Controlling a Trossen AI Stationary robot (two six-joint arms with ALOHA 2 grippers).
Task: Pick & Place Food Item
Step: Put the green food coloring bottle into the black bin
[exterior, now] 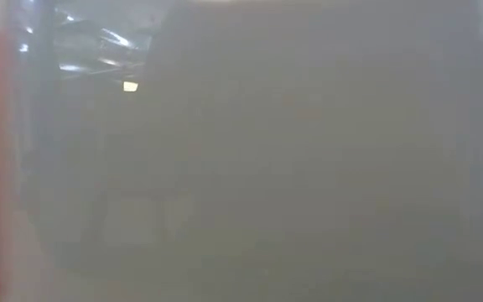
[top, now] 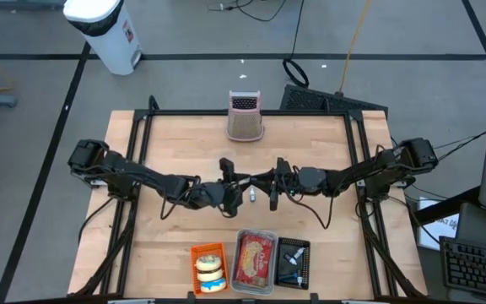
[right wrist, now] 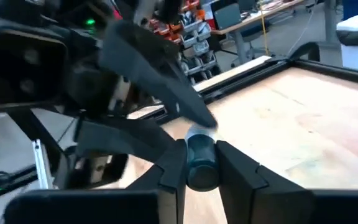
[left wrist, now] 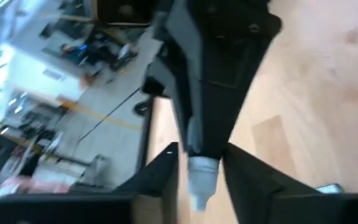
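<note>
Both arms were built of dark, near-black links with rounded joint housings and blocky bases. Thin black cables looped loosely beneath each arm. The left claw (top: 229,192) had long, tapering matte fingers (left wrist: 160,177) with flat inner faces. The right claw (top: 270,189) had matching angular fingers (right wrist: 238,165), and a boxy camera housing sat on the left wrist.

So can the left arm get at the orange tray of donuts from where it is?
Probably yes: the orange tray sits open at the table's near edge, nothing above it, and the left gripper is opening and holds nothing.
</note>
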